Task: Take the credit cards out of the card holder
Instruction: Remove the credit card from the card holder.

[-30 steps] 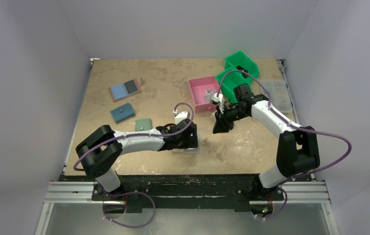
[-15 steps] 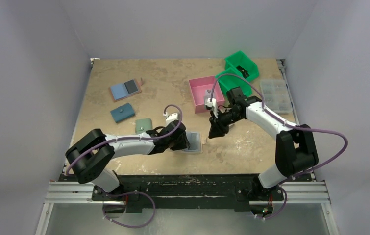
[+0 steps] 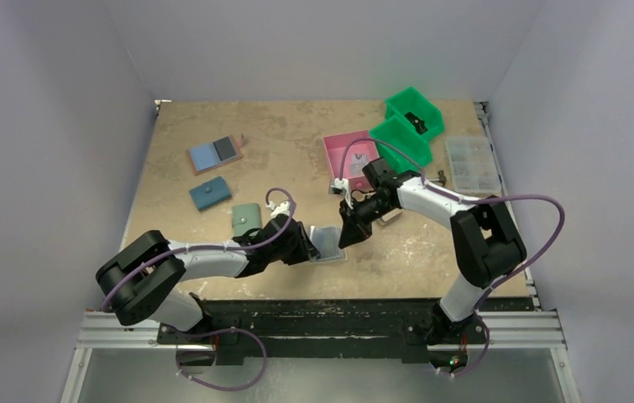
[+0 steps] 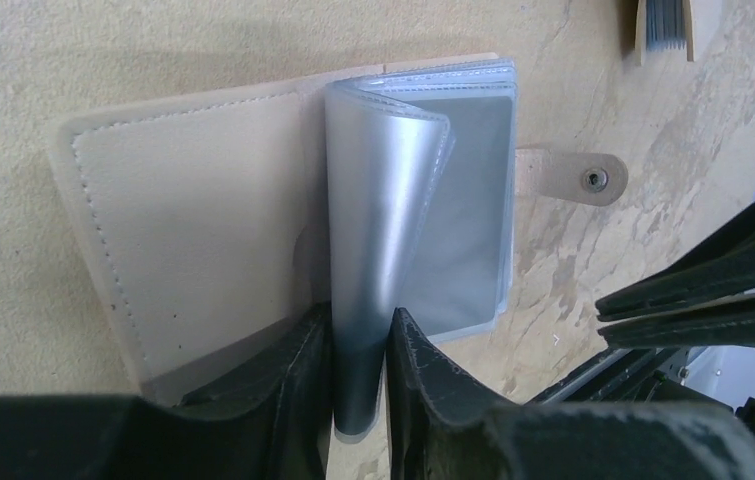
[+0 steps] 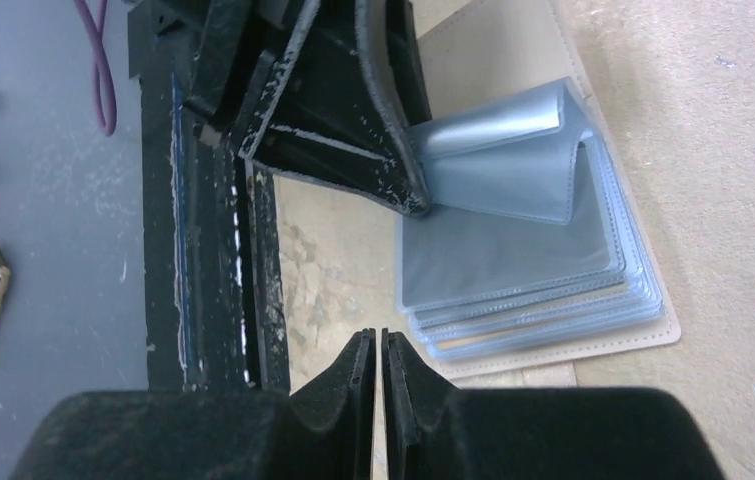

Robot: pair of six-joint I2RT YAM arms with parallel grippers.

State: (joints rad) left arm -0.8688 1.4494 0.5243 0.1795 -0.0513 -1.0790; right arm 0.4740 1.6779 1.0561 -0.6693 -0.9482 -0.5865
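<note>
Top external view: the card holder (image 3: 327, 243) lies opened flat on the table (image 3: 280, 143), near the front edge and about midway between the two arms. The left gripper (image 3: 305, 248) reaches in from its left side. The right gripper (image 3: 352, 235) hangs just to its right.

In the left wrist view, the left gripper's jaws are closed down on one clear plastic sleeve (image 4: 383, 200), which is lifted and curled over the beige inner panel (image 4: 183, 230). The snap tab (image 4: 573, 180) sticks out on the far side. What the sleeves contain cannot be told.

In the right wrist view, the right gripper (image 5: 373, 345) has its jaws almost together with only a thin slit between them. It holds nothing and sits just apart from the fanned stack of sleeves (image 5: 523, 290).

A pink bin (image 3: 348, 159) and green bins (image 3: 406, 126) stand at the far right.
</note>
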